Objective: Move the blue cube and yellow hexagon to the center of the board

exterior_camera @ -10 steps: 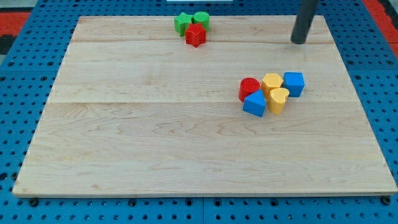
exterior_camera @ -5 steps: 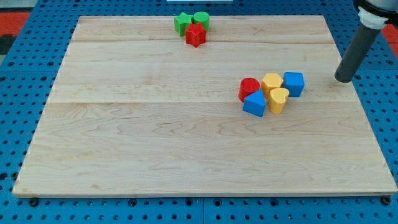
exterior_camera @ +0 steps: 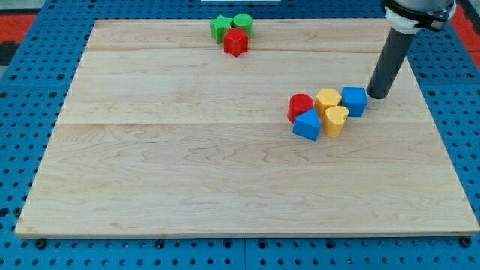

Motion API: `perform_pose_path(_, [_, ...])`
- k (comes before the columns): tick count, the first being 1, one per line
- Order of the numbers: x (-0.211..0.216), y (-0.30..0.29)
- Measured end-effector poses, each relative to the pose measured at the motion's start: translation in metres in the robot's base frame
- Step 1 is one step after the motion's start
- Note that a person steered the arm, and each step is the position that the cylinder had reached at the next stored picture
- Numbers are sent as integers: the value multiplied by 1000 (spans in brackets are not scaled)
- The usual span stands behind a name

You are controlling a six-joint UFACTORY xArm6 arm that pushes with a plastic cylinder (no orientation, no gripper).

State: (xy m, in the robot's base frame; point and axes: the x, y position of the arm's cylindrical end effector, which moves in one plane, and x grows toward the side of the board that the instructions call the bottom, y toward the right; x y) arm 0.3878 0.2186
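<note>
The blue cube (exterior_camera: 355,100) sits right of the board's middle, at the right end of a tight cluster. The yellow hexagon (exterior_camera: 328,98) touches its left side. My tip (exterior_camera: 376,95) stands on the board just right of the blue cube, close to it or touching; I cannot tell which. Below the hexagon lies a yellow heart-shaped block (exterior_camera: 336,119). A red cylinder (exterior_camera: 301,106) and a blue triangular block (exterior_camera: 307,124) form the cluster's left side.
At the view's top edge of the wooden board (exterior_camera: 187,172) sit a green star-like block (exterior_camera: 220,28), a green cylinder (exterior_camera: 242,23) and a red block (exterior_camera: 235,42), bunched together. Blue pegboard surrounds the board.
My tip moved from the board's upper right down to the right edge, then back left to just beside the blue cube. No block has moved.
</note>
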Motion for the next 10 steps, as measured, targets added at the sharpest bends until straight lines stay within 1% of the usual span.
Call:
perform_pose_path(1, [17,22])
perform_pose_path(2, [33,28])
perform_pose_path(3, [34,-25])
perform_pose_path(4, [20,-26])
perform_pose_path(5, [1,-39])
perform_pose_path(6, [-11,-77])
perform_pose_path(7, [-18,-132])
perform_pose_path(8, [-19,-216])
perform_pose_path(9, [-18,-270])
perform_pose_path(10, [-18,-253])
